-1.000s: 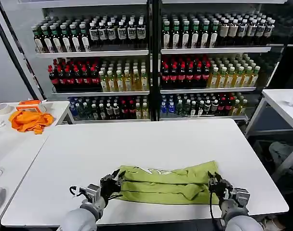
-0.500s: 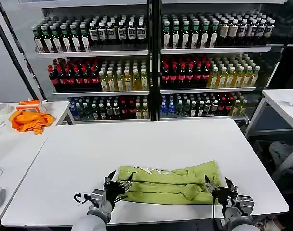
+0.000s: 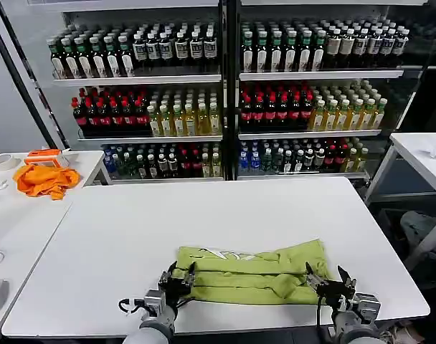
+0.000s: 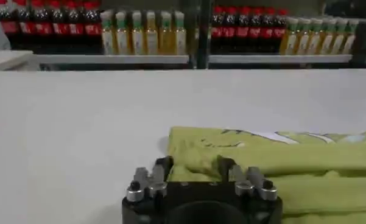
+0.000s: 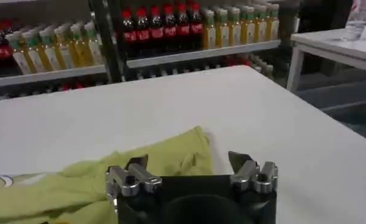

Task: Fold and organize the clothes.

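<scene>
Lime-green T-shirt (image 3: 252, 273) lies on the white bench (image 3: 132, 236), near the front edge and a little right of centre. It is already gathered into a long narrow band running left to right, several layers deep, with a strip of white and dark print showing along the far edge at the left end. So the lengthwise folds look done (judgement from the stacked layers); the band has not yet been folded across its length, and it has not been squared up or set aside.

Left tool (image 3: 177, 278) sits low at the band's left end, its fingers closed with the cloth's edge between them. In the left wrist view the left tool's fingers (image 4: 163, 167) pinch the left edge of the cloth.

Right tool (image 3: 325, 276) is at the band's right end, jaws wide apart and empty. In the right wrist view one finger overlaps the shirt's corner (image 5: 176, 155); the other stands over bare bench.

Estimate: roughly past halfway. Remaining, as I read it: fold crosswise into a compact packet, then tidy its placement.

Orange cloth (image 3: 46, 179) on the side table at the robot's left, well apart, not involved.
</scene>
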Controlling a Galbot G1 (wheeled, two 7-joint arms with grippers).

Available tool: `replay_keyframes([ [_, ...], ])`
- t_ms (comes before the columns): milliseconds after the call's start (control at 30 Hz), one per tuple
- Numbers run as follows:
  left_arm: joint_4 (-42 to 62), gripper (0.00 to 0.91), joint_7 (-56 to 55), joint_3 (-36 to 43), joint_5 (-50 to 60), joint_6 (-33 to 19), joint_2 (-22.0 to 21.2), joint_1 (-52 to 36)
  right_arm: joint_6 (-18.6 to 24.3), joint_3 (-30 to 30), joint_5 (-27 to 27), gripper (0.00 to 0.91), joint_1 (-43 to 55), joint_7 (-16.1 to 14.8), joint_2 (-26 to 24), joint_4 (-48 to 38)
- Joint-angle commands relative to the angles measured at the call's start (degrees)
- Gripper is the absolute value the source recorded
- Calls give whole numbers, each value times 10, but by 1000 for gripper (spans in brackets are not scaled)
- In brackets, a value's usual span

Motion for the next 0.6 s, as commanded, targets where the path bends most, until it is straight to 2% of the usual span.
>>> replay_keyframes([
  [33,10,20,-2,-7,-17,-14,-14,20,1,2,-2,907,-4,1,1,4],
  [367,-26,20,8,-81,-115,-29,8,50,0,11,6,907,-1,6,-4,15],
  [467,-51,20,8,-119,-156,-27,16,65,0,13,12,907,3,8,-7,17],
  [600,-85,20,5,-213,-205,-17,33,85,-1,14,15,907,7,9,-8,17],
])
